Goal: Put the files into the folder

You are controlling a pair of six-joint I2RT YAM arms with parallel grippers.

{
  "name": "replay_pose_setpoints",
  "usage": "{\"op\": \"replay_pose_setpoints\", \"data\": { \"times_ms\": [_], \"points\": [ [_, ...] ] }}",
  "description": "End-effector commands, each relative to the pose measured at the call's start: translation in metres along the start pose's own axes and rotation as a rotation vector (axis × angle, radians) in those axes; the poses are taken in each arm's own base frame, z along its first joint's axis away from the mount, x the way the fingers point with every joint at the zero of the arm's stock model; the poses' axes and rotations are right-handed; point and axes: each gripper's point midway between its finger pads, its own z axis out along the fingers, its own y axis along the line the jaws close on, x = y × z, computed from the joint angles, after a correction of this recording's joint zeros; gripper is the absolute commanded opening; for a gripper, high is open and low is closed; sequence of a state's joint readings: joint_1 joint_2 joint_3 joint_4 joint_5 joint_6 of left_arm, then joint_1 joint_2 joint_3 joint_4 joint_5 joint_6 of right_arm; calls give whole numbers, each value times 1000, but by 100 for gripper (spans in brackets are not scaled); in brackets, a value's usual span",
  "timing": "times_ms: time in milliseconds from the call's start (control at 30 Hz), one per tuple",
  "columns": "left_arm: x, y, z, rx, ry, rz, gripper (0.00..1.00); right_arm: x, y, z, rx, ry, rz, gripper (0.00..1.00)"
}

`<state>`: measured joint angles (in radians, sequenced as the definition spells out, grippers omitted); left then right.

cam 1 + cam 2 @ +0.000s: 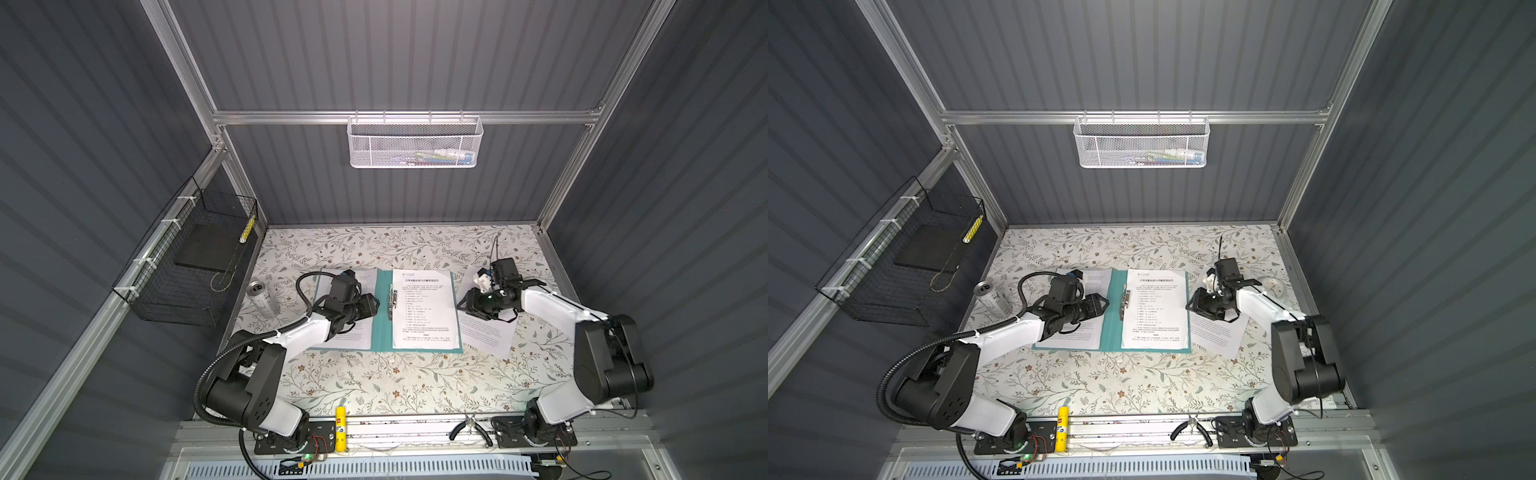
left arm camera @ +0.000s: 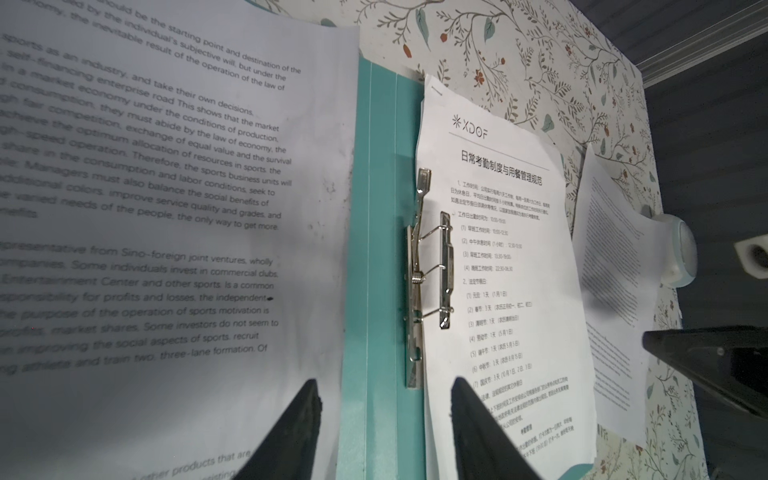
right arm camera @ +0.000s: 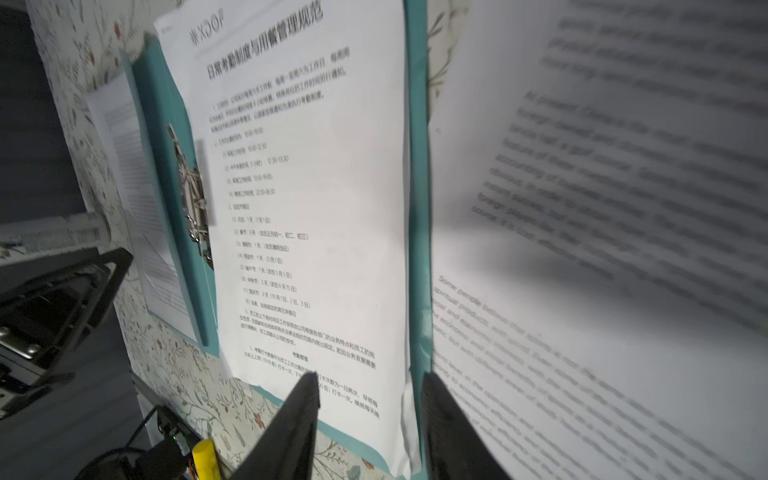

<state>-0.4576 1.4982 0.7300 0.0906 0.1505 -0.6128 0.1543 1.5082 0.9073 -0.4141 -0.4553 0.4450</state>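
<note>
The teal folder [image 1: 383, 332] [image 1: 1113, 328] lies open at the table's middle, its silver clip [image 2: 419, 282] on the spine. A headed sheet with a logo [image 1: 426, 307] [image 3: 316, 187] rests on its right half, and a text sheet [image 1: 353, 338] [image 2: 166, 208] on its left half. One more sheet [image 1: 488, 336] [image 3: 602, 291] lies on the table right of the folder. My left gripper [image 1: 376, 304] [image 2: 384, 386] hovers open over the spine, holding nothing. Open too, my right gripper [image 1: 460, 308] [image 3: 370, 378] straddles the folder's right edge [image 3: 417, 208] and grips nothing.
A silver can [image 1: 262, 299] stands left of the folder. A black wire basket [image 1: 187, 270] on the left wall holds a black slab [image 1: 205, 249]. A white mesh basket [image 1: 415, 141] hangs at the back. A glue stick [image 1: 340, 428] and pliers [image 1: 469, 430] lie on the front rail.
</note>
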Motion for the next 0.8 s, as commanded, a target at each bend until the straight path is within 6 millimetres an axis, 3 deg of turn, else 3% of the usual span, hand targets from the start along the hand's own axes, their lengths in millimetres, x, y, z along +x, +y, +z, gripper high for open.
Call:
{"op": "replay_pose_setpoints", "data": {
  "times_ms": [0,300,467,767],
  "points": [
    [-6,-8,-3,14,-5,19,53,-3,-41,-23,105,-108,74,42],
    [-3,-11,4,46,2,3,52,-13,-133,-73,80,-363,419,43],
    [-1,-10,5,49,5,4,52,-11,-154,-80,112,-412,479,44],
    [-1,-9,5,43,4,19,51,-10,-176,-66,94,-392,562,45]
  ]
}}
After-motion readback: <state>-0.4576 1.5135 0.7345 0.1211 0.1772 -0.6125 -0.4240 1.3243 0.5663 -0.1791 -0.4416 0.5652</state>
